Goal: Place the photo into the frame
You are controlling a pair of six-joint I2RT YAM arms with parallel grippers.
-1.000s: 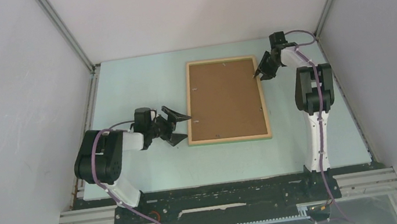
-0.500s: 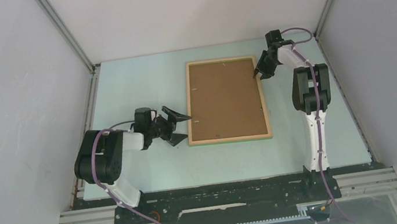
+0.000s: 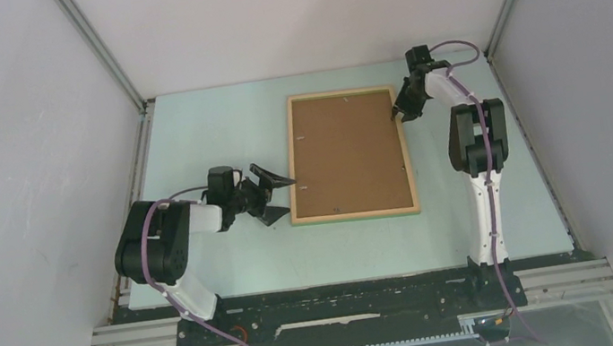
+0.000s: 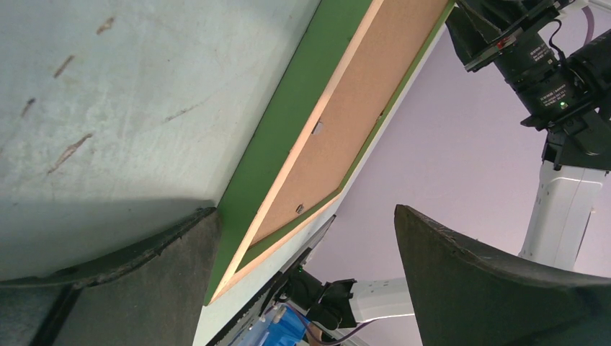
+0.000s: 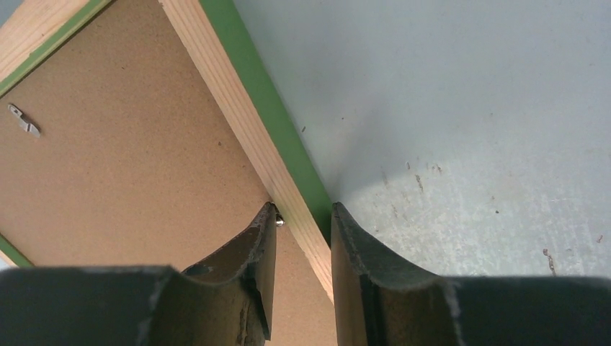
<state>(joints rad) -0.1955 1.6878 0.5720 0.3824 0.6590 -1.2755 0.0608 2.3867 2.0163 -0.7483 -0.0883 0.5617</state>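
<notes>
Since a second ago the right hand has been closed a little more; the left arm and the frame have not been moved.

At the left, the left hand is held spread wide and empty, just beside the near left corner of the frame, which no finger is seen to touch. The frame is laid flat mid-desk with its wood face up and its green face down. Inside its rim the photo is seen lying level, brown board back upward; its printed side is hidden. At the right, the right hand is closed around the frame's right rail. One finger is set on the board beside a small metal tab, and the other against the green outer edge.

Placement is judged not yet done. Moving the frame is probably what is left.
</notes>
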